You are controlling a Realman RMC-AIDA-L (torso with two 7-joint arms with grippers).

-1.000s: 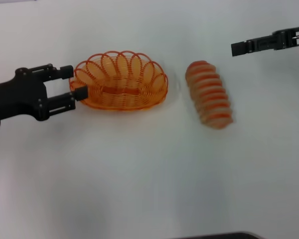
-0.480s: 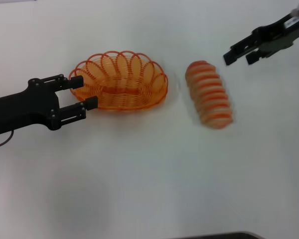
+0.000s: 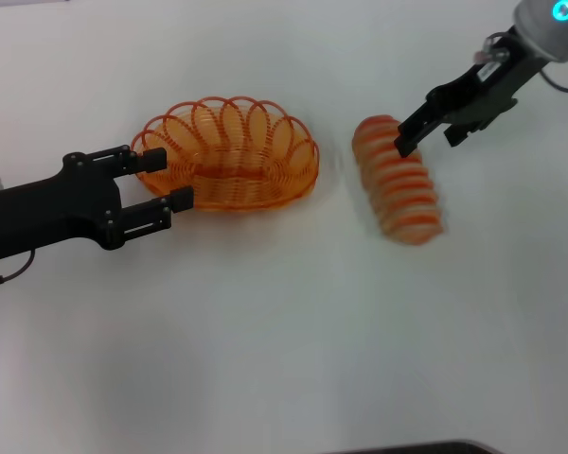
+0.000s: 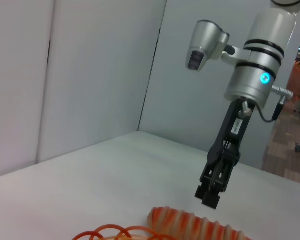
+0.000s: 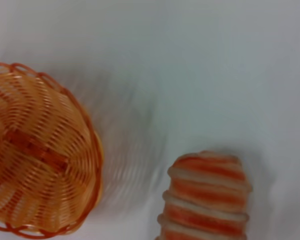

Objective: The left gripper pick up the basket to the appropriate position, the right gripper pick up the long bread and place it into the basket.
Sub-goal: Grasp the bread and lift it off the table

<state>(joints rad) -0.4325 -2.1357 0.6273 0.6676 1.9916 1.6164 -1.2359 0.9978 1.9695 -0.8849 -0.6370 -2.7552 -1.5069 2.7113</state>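
1. Currently lying on the white tabletop (image 3: 284, 331), toward its far edge and left of centre: the basket (image 3: 229, 154), orange wire, oval, long axis running left to right, nothing inside.
2. Reaching in from the left edge: the left gripper (image 3: 156, 180), jaws apart above the basket's left end, one finger over the left part of the rim, the other at the near part; not possible to tell whether either finger touches the wire.
3. Resting right of the basket, well apart from it: the long bread (image 3: 398, 180), tan with orange stripes, lying flat, angled so that one rounded end points toward the far edge and the other toward the near right corner.
4. Coming down from the far right corner: the right gripper (image 3: 428, 131), jaws apart, tips poised over the far end of the long bread; seen from the left wrist, hanging just above the loaf with a gap beneath, not touching.
5. Shown from the right wrist: the basket's woven floor and looped rim on one side, the striped end of the long bread on the other, bare tabletop between.
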